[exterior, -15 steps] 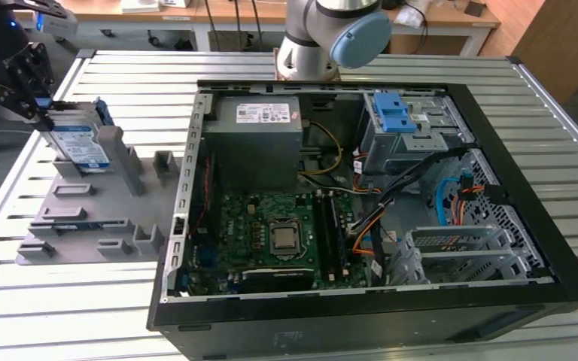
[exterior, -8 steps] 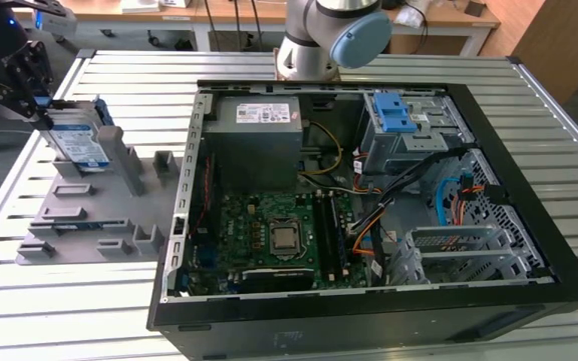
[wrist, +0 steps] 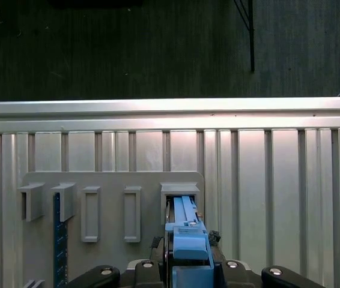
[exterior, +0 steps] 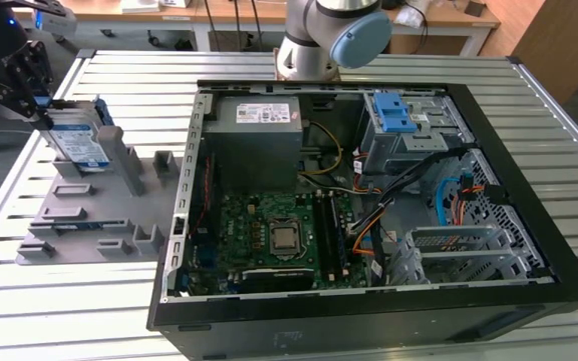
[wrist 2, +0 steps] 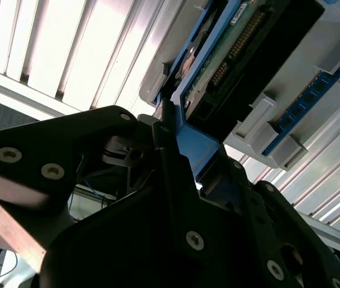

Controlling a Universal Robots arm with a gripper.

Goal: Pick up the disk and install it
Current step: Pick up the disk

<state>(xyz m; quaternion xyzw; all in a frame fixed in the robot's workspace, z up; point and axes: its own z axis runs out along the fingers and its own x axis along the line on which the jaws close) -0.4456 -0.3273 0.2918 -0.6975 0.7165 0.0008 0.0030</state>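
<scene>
Disk (exterior: 78,143) between the fingers (wrist 2: 171,150) (upright)

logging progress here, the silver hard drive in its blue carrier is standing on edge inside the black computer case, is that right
Not inside it. The silver hard drive in its blue carrier stands on edge in the grey slotted plastic holder beside the black computer case, as the exterior view shows.

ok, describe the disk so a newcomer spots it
On the exterior view's left of the open computer case lies a grey slotted fixture. The disk stands on edge at its far end, in the claw: silver, blue-framed, white-and-blue label, unlike the plain grey blocks beside it.
</scene>
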